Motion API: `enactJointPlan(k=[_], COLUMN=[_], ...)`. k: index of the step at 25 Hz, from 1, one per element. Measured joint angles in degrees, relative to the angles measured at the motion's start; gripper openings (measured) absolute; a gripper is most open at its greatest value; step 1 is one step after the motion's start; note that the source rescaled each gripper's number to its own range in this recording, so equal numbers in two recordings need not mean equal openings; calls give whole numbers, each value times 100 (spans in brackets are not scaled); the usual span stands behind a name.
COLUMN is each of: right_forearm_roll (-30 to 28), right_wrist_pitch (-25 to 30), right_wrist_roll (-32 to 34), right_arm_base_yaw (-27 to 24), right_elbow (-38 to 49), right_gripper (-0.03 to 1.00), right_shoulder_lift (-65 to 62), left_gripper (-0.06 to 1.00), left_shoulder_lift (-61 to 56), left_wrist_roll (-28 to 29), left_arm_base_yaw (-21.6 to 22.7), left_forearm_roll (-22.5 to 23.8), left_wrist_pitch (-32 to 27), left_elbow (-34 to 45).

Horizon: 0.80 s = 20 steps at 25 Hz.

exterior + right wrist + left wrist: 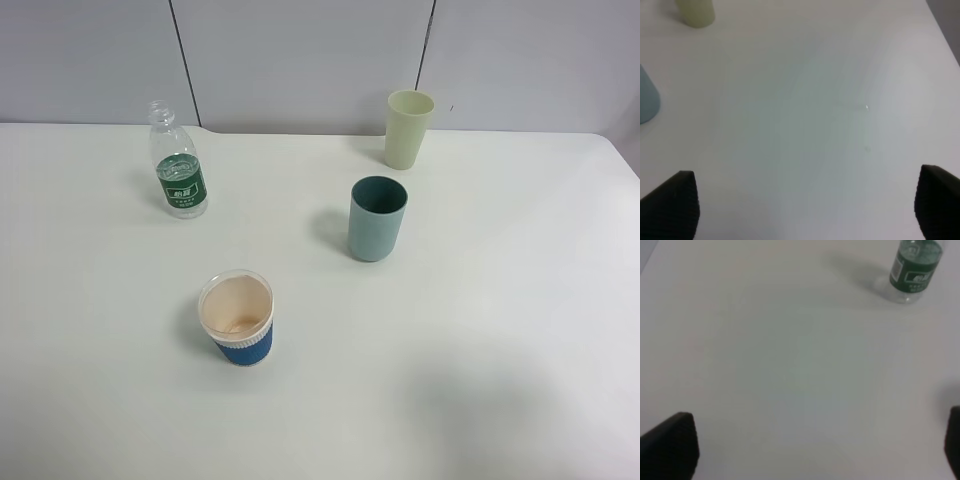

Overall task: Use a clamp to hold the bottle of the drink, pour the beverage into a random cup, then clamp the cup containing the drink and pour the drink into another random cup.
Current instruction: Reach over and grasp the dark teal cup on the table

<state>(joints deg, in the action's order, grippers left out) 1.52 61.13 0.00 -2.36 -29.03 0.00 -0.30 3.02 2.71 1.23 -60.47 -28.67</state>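
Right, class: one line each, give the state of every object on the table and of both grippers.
Clear plastic bottle with green label: upright, partly filled.
Blue-sleeved paper cup: upright, looks empty.
Teal plastic cup: upright, contents hidden.
Pale yellow plastic cup: upright, contents hidden.
Left gripper: open, holding nothing.
Right gripper: open, holding nothing.

There are one bottle [178, 172] and three cups: a pale yellow cup [409, 129], a teal cup [377, 220], a blue-banded cup [238, 318].

Bright, even light; soft shadows; wrist views blurred.
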Motion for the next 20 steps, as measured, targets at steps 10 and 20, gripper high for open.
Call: enactJointPlan(k=[10,20], right_forearm_roll=[149,-490], right_wrist_pitch=[-142,-911], right_wrist_roll=[0,0], right_arm_base_yaw=[0,0], right_elbow=[-73,-1023], right_gripper=[58,58], right_shoulder_lift=[1573,3542], left_gripper=[100,100], left_shoulder_lift=[0,0], left_wrist_roll=[0,0], left_arm_base_yaw=[0,0], left_forearm_roll=[0,0], left_wrist_pitch=[0,0], left_elbow=[0,0])
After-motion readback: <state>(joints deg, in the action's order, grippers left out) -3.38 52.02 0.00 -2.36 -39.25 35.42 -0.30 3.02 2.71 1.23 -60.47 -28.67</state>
